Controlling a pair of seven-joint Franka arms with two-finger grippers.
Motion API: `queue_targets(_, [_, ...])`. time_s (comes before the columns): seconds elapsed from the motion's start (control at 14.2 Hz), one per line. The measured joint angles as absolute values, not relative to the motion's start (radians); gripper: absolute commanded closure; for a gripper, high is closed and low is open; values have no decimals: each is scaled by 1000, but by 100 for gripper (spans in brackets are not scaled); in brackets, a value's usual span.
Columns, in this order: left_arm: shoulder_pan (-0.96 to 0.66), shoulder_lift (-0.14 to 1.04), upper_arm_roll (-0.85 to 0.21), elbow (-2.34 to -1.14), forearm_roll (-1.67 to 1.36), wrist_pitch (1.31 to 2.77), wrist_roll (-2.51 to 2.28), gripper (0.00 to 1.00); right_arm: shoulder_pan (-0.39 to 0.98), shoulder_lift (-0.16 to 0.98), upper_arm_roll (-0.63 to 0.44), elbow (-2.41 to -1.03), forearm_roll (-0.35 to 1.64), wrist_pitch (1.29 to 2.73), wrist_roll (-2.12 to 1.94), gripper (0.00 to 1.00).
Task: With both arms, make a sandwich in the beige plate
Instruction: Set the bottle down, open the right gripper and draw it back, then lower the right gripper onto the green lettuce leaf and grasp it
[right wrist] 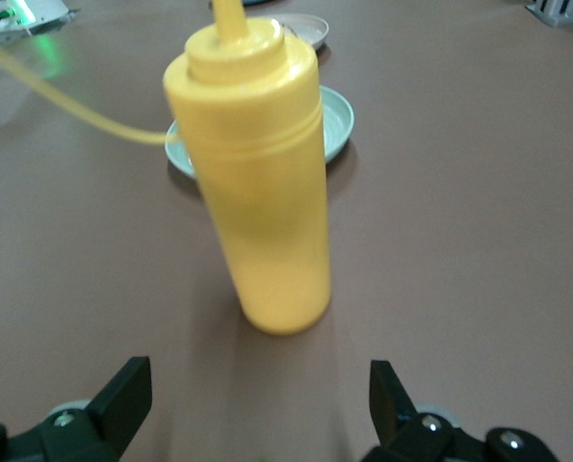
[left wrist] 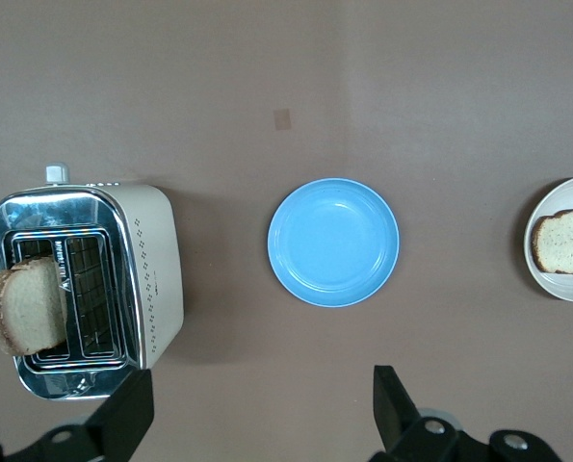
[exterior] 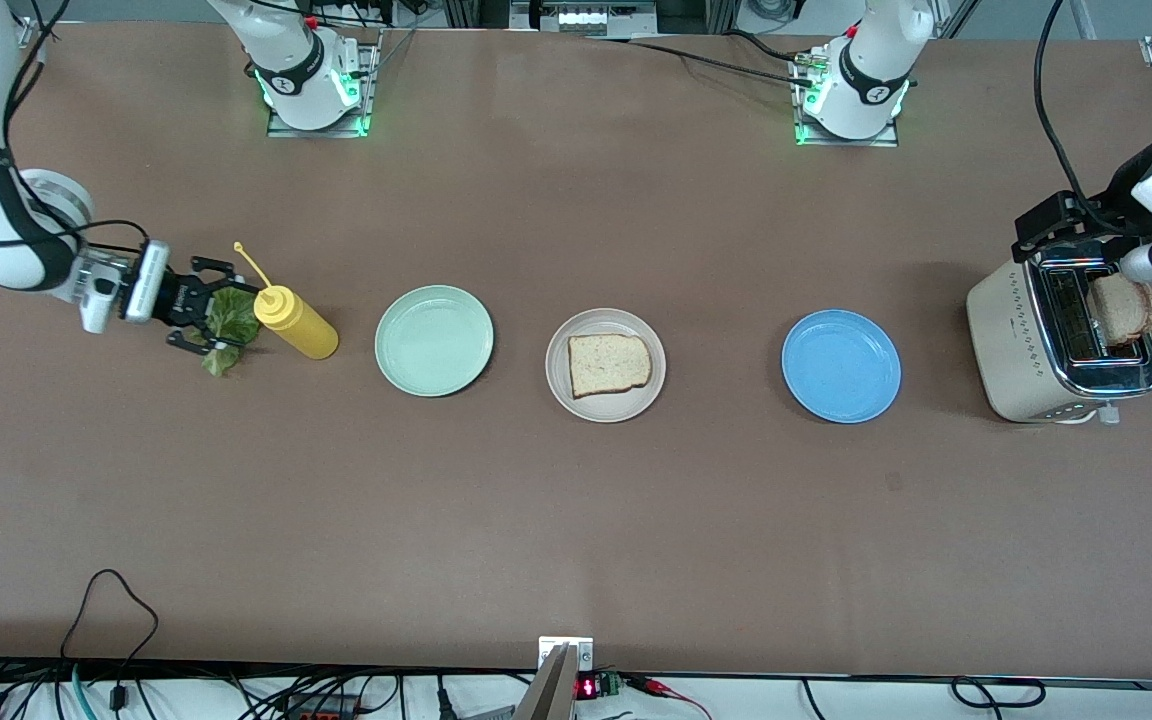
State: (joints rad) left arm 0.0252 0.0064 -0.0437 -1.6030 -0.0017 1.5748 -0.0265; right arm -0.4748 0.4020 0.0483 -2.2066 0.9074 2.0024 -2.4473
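Nearest lay the beige plate, round, pale, raised-rimmed, mid-table between the mint-green plate and the blue plate. It held one light-brown, brown-crusted bread slice lying flat. My right gripper stood wide open, low at the ruffled green lettuce leaf, just beside the yellow bottle. My left gripper, also wide, hung over the toaster, where the second slice stuck out of a slot.
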Motion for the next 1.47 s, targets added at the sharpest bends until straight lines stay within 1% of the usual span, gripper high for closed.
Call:
queue_targets(0.21, [25,6,-44,-1603,-2,1575,-27,0,-501,368,-12,-2194,892,1982,-2425,0])
queue_targets(0.35, [25,6,-44,-1603,-2,1575,-27,0,-506,343,-19,-2162,887,1980,-2311,0])
queue_targets(0.56, [24,6,-44,-1603,-2,1575,-27,0,-500,296,-13,-2103,823,1982,-2008,0])
queue_targets(0.77, [24,6,-44,-1603,-2,1576,-27,0,-471,261,-3,-2048,704,1998,-1625,0])
queue_targets(0.98, [24,6,-44,-1603,-2,1576,-27,0,-416,234,11,-2036,608,2073,-1301,0])
queue_targets(1.19, [24,6,-44,-1603,-2,1576,-27,0,-381,221,58,-2036,454,2149,-923,0])
queue_targets(1.47, [24,6,-44,-1603,-2,1576,-27,0,-358,219,119,-2037,127,2206,-375,0])
